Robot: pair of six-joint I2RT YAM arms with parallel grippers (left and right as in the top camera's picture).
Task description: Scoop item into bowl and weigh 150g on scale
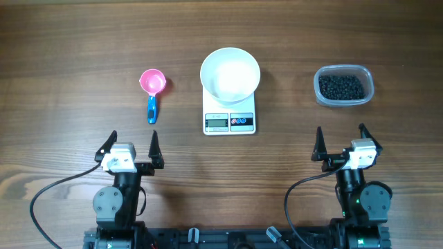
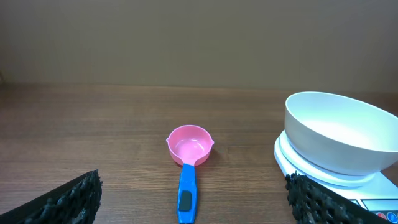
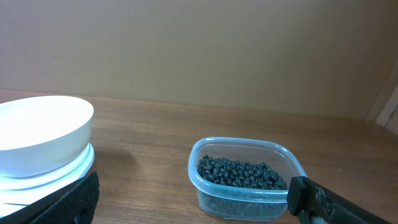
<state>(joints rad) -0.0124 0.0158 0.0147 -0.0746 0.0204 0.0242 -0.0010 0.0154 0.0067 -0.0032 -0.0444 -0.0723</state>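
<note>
Pink scoop [image 1: 152, 84] at twelve o'clock from left tool [image 1: 133, 138]; that and right tool [image 1: 340, 135] both spread apart, empty. Grip blue handle [image 1: 151, 109] mid-length, kept level.

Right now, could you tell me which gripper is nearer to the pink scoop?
Left. The left gripper faces the pink scoop straight ahead; the right gripper is past the scale, facing the beads.

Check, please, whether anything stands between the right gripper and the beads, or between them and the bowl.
Nothing visible does. Bare table lies between the right gripper, jaws open, and the beads in their tub, and between tub and bowl on the scale.
</note>
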